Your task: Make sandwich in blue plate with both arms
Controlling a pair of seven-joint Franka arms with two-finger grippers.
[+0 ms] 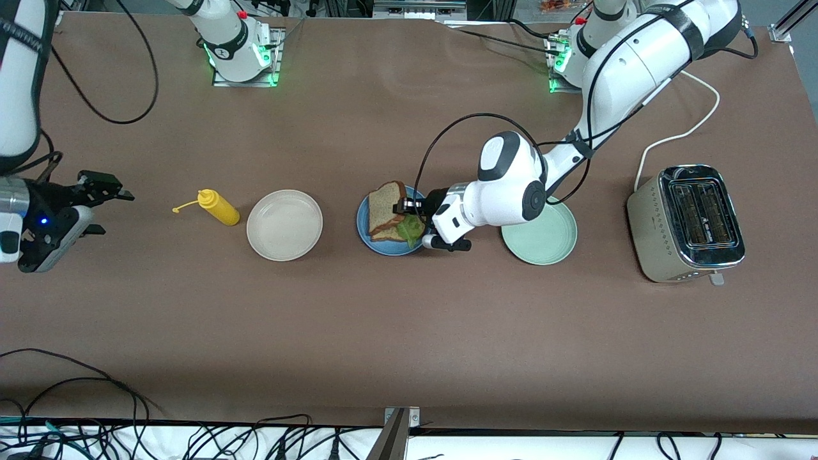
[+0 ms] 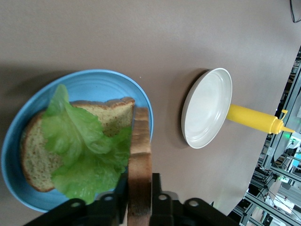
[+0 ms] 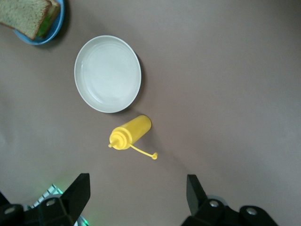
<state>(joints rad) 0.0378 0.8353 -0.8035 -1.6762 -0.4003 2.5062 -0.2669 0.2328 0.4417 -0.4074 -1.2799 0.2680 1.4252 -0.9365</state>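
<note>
The blue plate [image 1: 364, 233] [image 2: 103, 82] sits mid-table. On it lies a toast slice [image 2: 33, 155] with a ruffled green lettuce leaf [image 1: 411, 227] [image 2: 84, 150] spread over it. My left gripper [image 1: 409, 207] [image 2: 139, 188] is low over the plate's rim, shut on a second toast slice [image 1: 386, 204] [image 2: 140, 150]. That slice stands on edge, leaning over the lettuce. My right gripper [image 1: 108, 211] [image 3: 138, 193] waits open over the right arm's end of the table, with nothing between its fingers.
A beige-white plate [image 1: 284, 225] [image 3: 107, 74] and a yellow squeeze bottle [image 1: 218, 207] [image 3: 130, 132] lie between the blue plate and my right gripper. A pale green plate [image 1: 543, 239] sits under my left arm. A toaster [image 1: 687, 223] stands at the left arm's end.
</note>
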